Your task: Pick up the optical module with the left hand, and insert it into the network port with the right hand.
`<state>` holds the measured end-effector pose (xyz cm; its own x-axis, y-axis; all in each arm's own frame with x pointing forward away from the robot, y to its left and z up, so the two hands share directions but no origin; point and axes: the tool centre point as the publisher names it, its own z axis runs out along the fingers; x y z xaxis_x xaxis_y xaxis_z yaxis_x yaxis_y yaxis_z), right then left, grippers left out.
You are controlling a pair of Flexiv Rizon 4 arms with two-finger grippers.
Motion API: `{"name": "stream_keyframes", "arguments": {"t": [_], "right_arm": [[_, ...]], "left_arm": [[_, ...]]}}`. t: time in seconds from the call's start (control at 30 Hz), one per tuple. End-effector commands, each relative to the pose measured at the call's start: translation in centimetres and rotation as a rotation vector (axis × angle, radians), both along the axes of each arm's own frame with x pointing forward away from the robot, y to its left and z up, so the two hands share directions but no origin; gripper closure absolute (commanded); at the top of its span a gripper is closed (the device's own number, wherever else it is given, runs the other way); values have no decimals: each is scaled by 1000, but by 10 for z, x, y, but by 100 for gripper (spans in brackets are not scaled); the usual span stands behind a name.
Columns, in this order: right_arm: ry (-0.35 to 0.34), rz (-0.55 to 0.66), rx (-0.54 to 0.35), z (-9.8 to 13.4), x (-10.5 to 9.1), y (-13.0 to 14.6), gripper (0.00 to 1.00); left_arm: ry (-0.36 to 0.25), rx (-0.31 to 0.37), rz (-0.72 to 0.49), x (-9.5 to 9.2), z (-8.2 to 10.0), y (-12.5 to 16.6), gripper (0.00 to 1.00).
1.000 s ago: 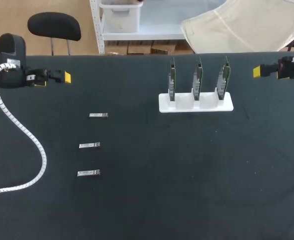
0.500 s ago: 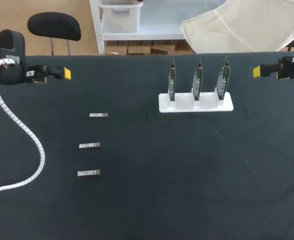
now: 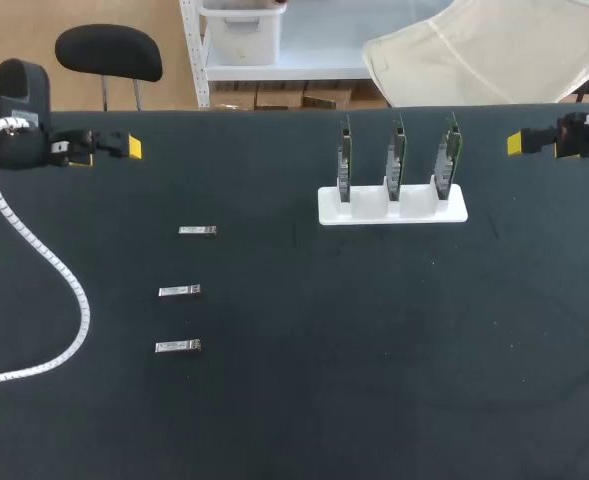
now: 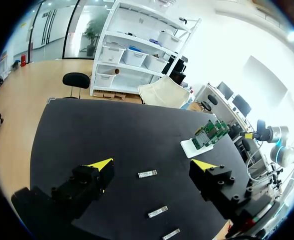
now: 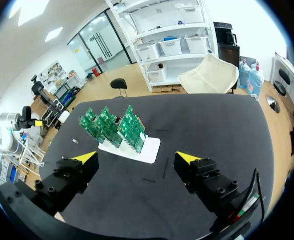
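1. Position: we are holding the left gripper (image 3: pixel 124 150) over the far left corner of the table (image 3: pixel 374 350), with its fingers spread apart and nothing between them. We are judging the step in hand to be the first reach for a pick.
2. We are finding the far optical module (image 3: pixel 197 231), the middle optical module (image 3: pixel 179 291) and the near optical module (image 3: pixel 178 346) lying flat in a column, well apart from that gripper. Each long axis is running left to right across the table. Which end is leading is too small to tell.
3. We are recommending a descent with the fingers straddling the narrow width near one end. That is leaving the other end free for the handover.
4. We are seeing three green boards (image 3: pixel 397 155) standing upright in the white holder (image 3: pixel 393 205). Their ports are not discernible.
5. We are keeping the right gripper (image 3: pixel 519 143) at the far right edge, with its fingers apart and empty.
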<state>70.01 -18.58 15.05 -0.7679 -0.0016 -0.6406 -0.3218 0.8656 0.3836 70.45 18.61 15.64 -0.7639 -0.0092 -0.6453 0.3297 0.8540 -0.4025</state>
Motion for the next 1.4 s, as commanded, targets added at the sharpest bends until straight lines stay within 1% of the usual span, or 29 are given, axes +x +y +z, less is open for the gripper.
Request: {"name": "stream_keyframes", "arguments": {"t": [0.03, 0.73, 0.77, 0.83, 0.9, 0.97, 1.03, 1.1, 1.13, 1.2, 1.27, 1.33, 1.4], "right_arm": [[0, -4, -3, 0, -1, 1, 0], [0, -4, -3, 0, -1, 1, 0], [0, -4, -3, 0, -1, 1, 0], [0, -4, -3, 0, -1, 1, 0], [0, -4, -3, 0, -1, 1, 0], [0, -4, -3, 0, -1, 1, 0], [0, -4, -3, 0, -1, 1, 0], [0, -4, -3, 0, -1, 1, 0], [0, -4, -3, 0, -1, 1, 0], [0, -4, -3, 0, -1, 1, 0], [0, -4, -3, 0, -1, 1, 0], [0, -4, -3, 0, -1, 1, 0], [0, -4, -3, 0, -1, 1, 0]], "left_arm": [[-4, -6, -4, 0, -1, 1, 0], [-4, -6, -4, 0, -1, 1, 0], [-10, -11, -22, -1, -1, 1, 0], [-17, 31, -51, -2, -1, 1, 0], [-25, 72, -118, -2, -3, 0, 0], [3, 142, -176, -1, -8, -1, 0], [-3, 170, -232, -1, -12, 0, 0], [7, 234, -318, 0, -20, 1, 0], [-10, 282, -329, 0, -24, 2, 0], [-13, 315, -380, 1, -29, 4, 0], [-30, 392, -453, 1, -37, 5, 0], [-28, 415, -538, 1, -42, 5, 0], [-44, 447, -590, 1, -47, 5, 0]]}}
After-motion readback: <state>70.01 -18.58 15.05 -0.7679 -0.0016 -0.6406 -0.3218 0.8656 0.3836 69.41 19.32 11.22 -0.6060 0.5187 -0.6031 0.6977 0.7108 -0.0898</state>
